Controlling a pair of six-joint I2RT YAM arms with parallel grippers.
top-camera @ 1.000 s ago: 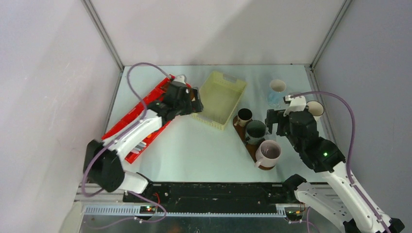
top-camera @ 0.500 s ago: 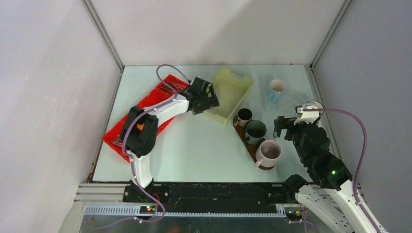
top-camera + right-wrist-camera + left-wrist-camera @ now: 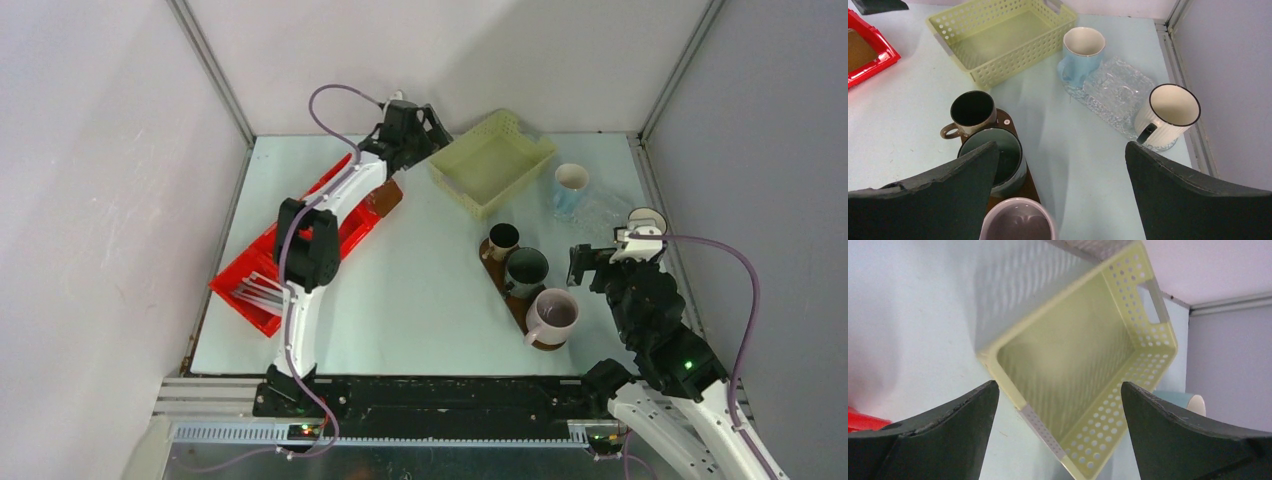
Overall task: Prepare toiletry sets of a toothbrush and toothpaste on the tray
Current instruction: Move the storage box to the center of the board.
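While my left gripper (image 3: 1058,390) gapes empty beside the yellow basket (image 3: 1088,365), my right gripper (image 3: 1062,150) hangs open just beside the tray (image 3: 1029,186), which carries three mugs (image 3: 527,268) right of centre.

Light: even, diffuse, from overhead; no hard glare.
My left wrist view is soft: the yellow basket (image 3: 1073,355) blurs, throwing a dotted shadow on the worktop (image 3: 913,315); the left gripper (image 3: 1059,385) reads near-black. Right wrist view sharp.
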